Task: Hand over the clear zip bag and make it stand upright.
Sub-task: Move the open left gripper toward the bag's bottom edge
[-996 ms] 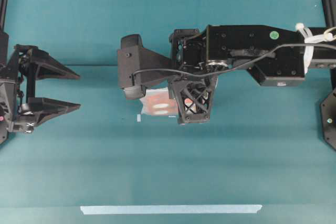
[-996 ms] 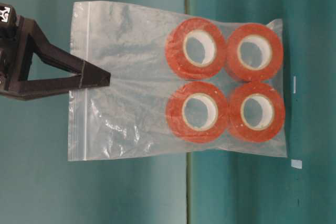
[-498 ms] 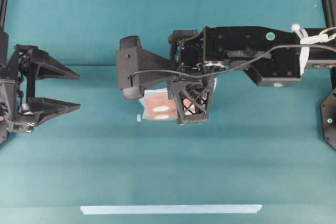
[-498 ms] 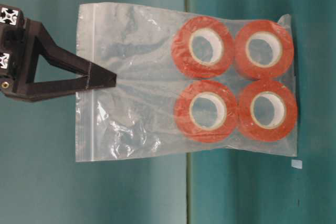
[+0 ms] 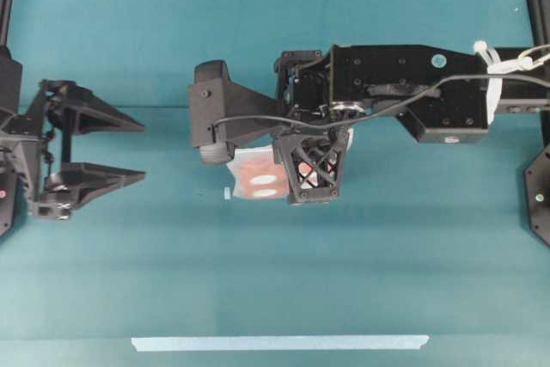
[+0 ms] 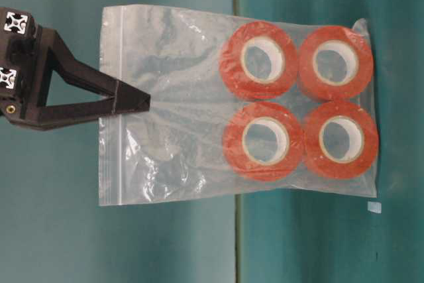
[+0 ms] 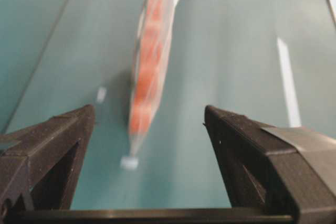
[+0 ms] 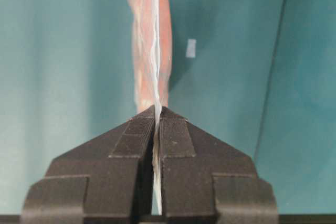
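The clear zip bag [image 6: 179, 97] hangs by its zip edge from my right gripper [image 6: 142, 103], which is shut on it. Its orange-red tape rolls [image 6: 298, 101] sit in a block at the low end, near the table; whether it touches the cloth does not show. From overhead the bag [image 5: 258, 180] shows partly under the right gripper [image 5: 309, 174]. In the right wrist view the plastic runs edge-on between the closed fingertips of the right gripper [image 8: 157, 109]. My left gripper [image 5: 137, 150] stands open at the far left, apart from the bag. The left wrist view shows the bag [image 7: 149, 61] edge-on, ahead of the left gripper [image 7: 149, 114].
A small white tape marker [image 5: 228, 193] lies on the teal cloth just left of the bag. A long pale tape strip [image 5: 279, 343] runs along the front of the table. The right arm [image 5: 412, 92] reaches across the middle.
My right gripper has held the bag almost still. The left gripper has moved to the right towards the bag, still open.
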Controlling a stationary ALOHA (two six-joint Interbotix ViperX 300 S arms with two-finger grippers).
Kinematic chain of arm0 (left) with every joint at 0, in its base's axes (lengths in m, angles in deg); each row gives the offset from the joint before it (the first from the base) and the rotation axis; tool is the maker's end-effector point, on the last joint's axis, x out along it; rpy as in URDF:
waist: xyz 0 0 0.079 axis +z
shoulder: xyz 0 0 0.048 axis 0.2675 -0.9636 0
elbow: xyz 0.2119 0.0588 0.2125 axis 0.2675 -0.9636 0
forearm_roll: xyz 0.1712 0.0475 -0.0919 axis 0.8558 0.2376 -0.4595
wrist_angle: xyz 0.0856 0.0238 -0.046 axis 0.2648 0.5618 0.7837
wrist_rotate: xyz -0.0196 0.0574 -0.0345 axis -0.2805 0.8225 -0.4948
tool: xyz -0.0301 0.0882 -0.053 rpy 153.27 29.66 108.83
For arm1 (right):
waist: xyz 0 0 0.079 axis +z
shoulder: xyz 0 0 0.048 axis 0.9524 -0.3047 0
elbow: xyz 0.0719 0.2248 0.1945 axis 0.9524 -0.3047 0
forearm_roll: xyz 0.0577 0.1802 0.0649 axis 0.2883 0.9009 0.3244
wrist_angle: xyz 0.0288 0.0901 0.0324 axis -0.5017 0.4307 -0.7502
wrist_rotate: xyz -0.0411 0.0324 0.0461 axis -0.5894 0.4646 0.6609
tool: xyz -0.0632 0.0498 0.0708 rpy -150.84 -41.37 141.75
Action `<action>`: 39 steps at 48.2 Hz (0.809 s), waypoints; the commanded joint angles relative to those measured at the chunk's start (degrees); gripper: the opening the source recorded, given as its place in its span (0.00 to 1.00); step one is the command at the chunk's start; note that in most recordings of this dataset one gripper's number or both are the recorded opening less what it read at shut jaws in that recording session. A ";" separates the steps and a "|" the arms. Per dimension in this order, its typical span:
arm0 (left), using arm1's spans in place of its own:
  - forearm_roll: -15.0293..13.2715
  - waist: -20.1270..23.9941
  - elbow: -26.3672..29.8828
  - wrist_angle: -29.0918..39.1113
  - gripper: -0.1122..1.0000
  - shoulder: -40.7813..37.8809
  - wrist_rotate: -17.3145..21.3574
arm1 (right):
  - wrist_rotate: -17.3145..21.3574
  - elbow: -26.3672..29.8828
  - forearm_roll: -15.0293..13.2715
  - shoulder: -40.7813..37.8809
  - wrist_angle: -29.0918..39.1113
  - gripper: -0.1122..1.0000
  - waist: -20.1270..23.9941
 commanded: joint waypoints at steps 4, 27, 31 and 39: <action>0.09 -0.35 0.97 -5.36 0.92 -4.66 -0.18 | 0.18 0.79 0.00 0.70 0.00 0.13 0.44; 0.09 -1.85 3.69 -15.12 0.93 -20.57 -4.39 | 2.55 -0.62 0.26 0.70 -0.62 0.13 0.53; 0.09 -2.11 4.04 -16.96 0.92 -23.38 -5.63 | 2.55 -0.62 0.26 0.70 -0.70 0.13 0.53; 0.09 -2.90 5.10 -20.65 0.93 -29.18 -6.59 | 2.55 -0.62 0.26 0.70 -1.41 0.13 0.53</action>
